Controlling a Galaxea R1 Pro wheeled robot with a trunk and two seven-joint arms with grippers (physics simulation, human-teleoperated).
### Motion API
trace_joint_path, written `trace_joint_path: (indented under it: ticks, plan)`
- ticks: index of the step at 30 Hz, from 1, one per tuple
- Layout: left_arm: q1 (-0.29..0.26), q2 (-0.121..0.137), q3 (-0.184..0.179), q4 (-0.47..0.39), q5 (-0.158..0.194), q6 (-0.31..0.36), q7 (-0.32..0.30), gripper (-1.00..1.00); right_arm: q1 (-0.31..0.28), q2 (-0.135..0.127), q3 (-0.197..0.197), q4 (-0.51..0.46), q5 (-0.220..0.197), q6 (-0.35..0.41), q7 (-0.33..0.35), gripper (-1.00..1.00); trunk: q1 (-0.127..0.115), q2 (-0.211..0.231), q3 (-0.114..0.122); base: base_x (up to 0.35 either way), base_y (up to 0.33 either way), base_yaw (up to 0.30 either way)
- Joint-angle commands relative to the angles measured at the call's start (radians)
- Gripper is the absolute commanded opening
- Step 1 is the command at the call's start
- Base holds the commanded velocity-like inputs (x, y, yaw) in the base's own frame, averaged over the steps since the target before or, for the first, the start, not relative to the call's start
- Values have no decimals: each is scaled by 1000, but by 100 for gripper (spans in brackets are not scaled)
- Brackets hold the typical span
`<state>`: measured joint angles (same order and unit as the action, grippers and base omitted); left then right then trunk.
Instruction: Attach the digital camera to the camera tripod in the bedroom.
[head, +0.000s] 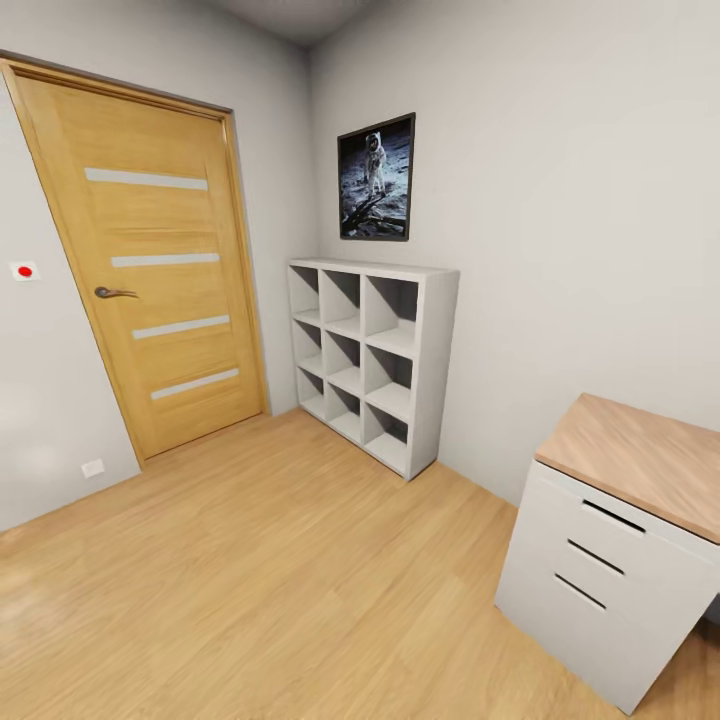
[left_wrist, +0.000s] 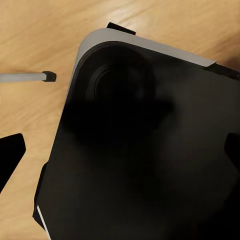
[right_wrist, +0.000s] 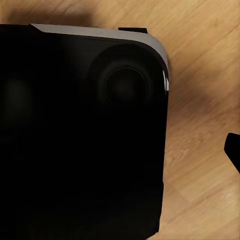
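The head view looks into a corner of a room with pale grey walls and a light wood plank floor (head: 260, 560). At the far left a small white plate with a red dot (head: 24, 271) sits on the wall, and low down there is a white wall socket (head: 92, 467). Next comes a tall honey-coloured wooden door (head: 150, 260) with four pale stripes and a dark metal handle (head: 113, 293); it is closed. Past the door, in the corner, a white cube shelf with nine square holes (head: 372, 360) stands on the floor against the wall. Above it hangs a black-framed picture of an astronaut on the moon (head: 376, 178). At the far right is a white drawer desk with a light wood top (head: 625, 560) and three dark slot handles.

The wrist views look down at the robot's big black base with a grey rim (left_wrist: 145, 150) over the same wood floor. In the left wrist view, dark end effector fingertips (left_wrist: 10, 160) poke in at the edges, well apart. In the right wrist view one dark tip (right_wrist: 233, 150) shows, so I cannot tell if that end effector is apart or together.

The camera is not in view, but a grey leg with a dark foot, likely the tripod's, shows at the left edge of the left wrist view.
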<state>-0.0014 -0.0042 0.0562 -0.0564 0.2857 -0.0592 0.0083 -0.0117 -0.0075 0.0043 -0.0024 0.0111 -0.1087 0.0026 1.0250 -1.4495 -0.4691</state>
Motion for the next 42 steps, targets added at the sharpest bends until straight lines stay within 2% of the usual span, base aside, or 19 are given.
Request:
trace_joint_path:
  ticks: [1, 11, 16, 19, 22, 23, 24, 27, 28, 29, 32, 33, 34, 38, 39, 42]
  plan:
    - [0, 0, 5, 0, 1, -2, 1, 100, -1, 0, 0, 1, 1, -3, 0, 100, 0, 0, -1, -3, 0, 0]
    - [0, -1, 1, -9, 0, -5, 0, 100, -1, -1, 0, 0, 2, -5, -1, 100, 0, 0, -1, -1, 0, 0]
    - [0, 14, -1, -87, -1, -39, 8, 100, -2, -2, -2, -57, 3, 2, -13, 100, 0, 0, -1, 0, 0, 0]
    - [0, 36, 0, -234, 0, -37, 33, 100, -6, -4, -2, -195, 3, 30, -42, 100, 0, 0, -1, 0, 0, 0]
    - [0, 58, 2, -372, 0, 10, 62, 100, -7, -10, -5, -335, 1, 82, -69, 100, 0, 0, -1, 0, 0, 0]
    - [0, 64, 2, -422, 1, 39, 73, 100, -8, -12, -6, -385, 1, 103, -80, 100, 0, 0, -1, 0, 0, 0]
    - [-1, 75, 3, -527, 1, 115, 97, 100, -14, -16, -9, -480, -1, 148, -103, 100, 0, 0, -1, 0, 0, 0]
    - [-4, 83, 3, -682, 1, 267, 137, 100, -45, -21, -12, -601, -3, 210, -139, 100, 0, 0, -1, 0, 0, 0]
    - [-8, 85, 3, -729, 2, 320, 150, 100, -63, -22, -12, -631, -4, 228, -150, 100, 0, 0, -1, 0, 0, 0]
    - [-30, 88, 4, -812, 1, 422, 170, 100, -107, -22, -13, -673, -6, 258, -169, 100, 0, 0, -1, 0, 0, 0]
    - [-98, 88, 6, -896, 4, 531, 188, 100, -190, -20, -14, -700, -8, 288, -192, 100, 0, 0, -1, 0, 0, 0]
    - [-128, 86, 7, -911, 6, 555, 191, 100, -252, -18, -15, -695, -11, 299, -203, 100, 0, 0, -1, 0, 0, 0]
    - [-190, 80, 7, -922, 11, 589, 197, 100, -284, -18, -15, -687, -12, 303, -208, 100, 0, 0, -1, 0, 0, 0]
    - [-321, 55, 7, -858, 15, 621, 201, 100, -424, -15, -17, -622, -17, 312, -219, 100, 0, 0, -1, 0, 0, 0]
    - [-389, 39, 7, -795, 16, 625, 202, 100, -497, -12, -17, -569, -19, 311, -222, 100, 0, 0, -1, 0, 0, 0]
    - [-485, 12, 6, -684, 16, 612, 203, 100, -604, -9, -21, -475, -30, 307, -224, 100, 0, 0, -1, 0, 0, 0]
